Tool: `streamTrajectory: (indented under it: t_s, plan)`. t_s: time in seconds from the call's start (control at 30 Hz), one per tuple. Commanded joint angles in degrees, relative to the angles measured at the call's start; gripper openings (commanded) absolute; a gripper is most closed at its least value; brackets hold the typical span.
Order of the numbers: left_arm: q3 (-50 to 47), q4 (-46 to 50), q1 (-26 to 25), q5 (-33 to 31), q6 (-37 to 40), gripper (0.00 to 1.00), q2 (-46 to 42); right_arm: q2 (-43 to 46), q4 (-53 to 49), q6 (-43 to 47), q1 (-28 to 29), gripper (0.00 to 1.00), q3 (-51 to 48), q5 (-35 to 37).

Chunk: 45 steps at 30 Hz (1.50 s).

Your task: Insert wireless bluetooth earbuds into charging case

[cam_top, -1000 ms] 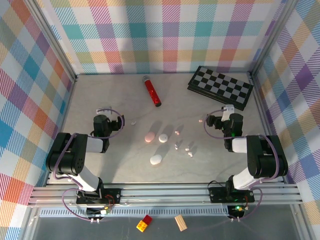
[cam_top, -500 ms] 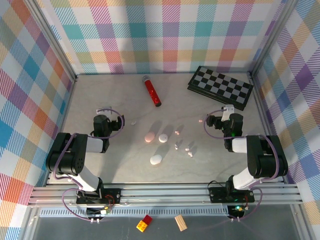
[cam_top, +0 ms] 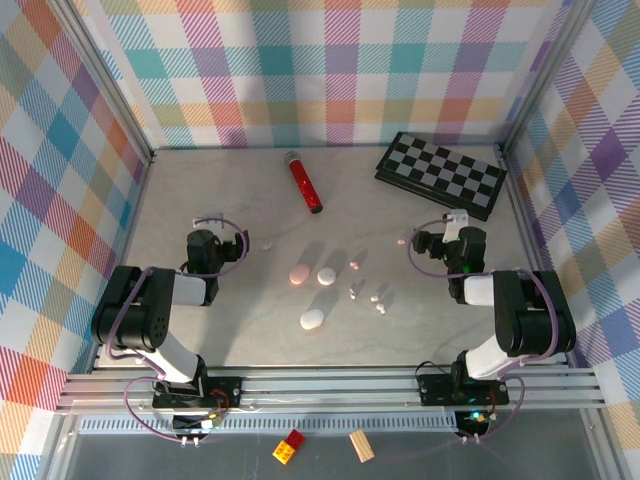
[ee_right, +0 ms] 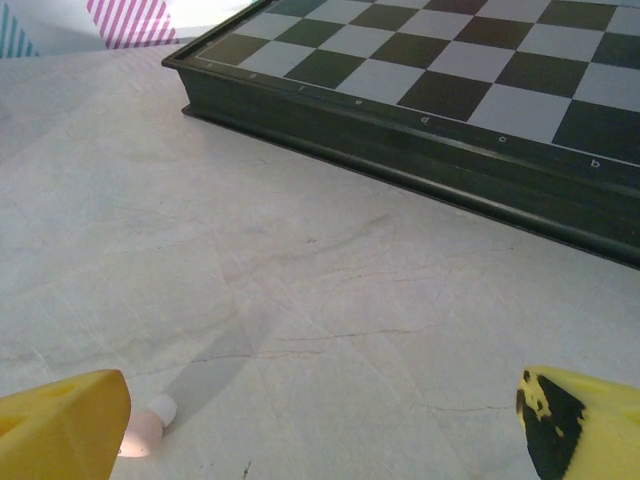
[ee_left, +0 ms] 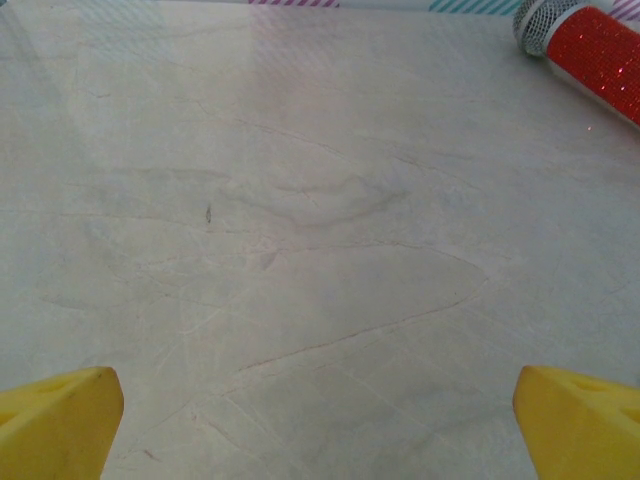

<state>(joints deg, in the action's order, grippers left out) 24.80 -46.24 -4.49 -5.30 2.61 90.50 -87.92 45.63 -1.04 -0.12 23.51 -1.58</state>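
1. Left gripper (ee_left: pixel 320 440): yellow fingers spread wide, with bare marble table (ee_left: pixel 300 230) between them. A red glitter microphone (ee_left: pixel 590 45) lies ahead, off to the right.
2. Lone earbud (cam_top: pixel 267 245) lies right of that arm, outside its jaws.
3. Mid-table: pink case (cam_top: pixel 300 273), white case (cam_top: pixel 327 275), second white case (cam_top: pixel 312 319). Scattered earbuds (cam_top: pixel 375 298) lie just right of them.
4. Right gripper (ee_right: pixel 320 430): fingers spread wide, gripping nothing. A pale pink earbud (ee_right: pixel 150 420) lies inside the gap, just beside the finger at the wrist view's left. The chessboard (ee_right: pixel 450 80) is beyond.

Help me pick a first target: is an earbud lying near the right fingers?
Yes, a pale earbud lies on the table right beside one yellow finger.
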Motion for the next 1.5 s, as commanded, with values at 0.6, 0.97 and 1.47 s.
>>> streamTrajectory:
  t_s: [0.6,0.97,1.47]
  plan:
    - [7.11,36.81,-23.21,0.64,2.93,1.00,-31.55,23.81,-44.19,-14.33,-0.18,0.99,15.94,-17.27]
    - [16.62,49.53,-26.89,11.12,0.67,1.00,-14.58,26.57,-46.21,-23.54,6.82,0.99,13.23,-26.20]
    - [25.69,61.62,-31.80,4.85,-2.58,0.87,0.08,21.70,-45.21,-25.20,11.17,0.99,14.02,-23.39]
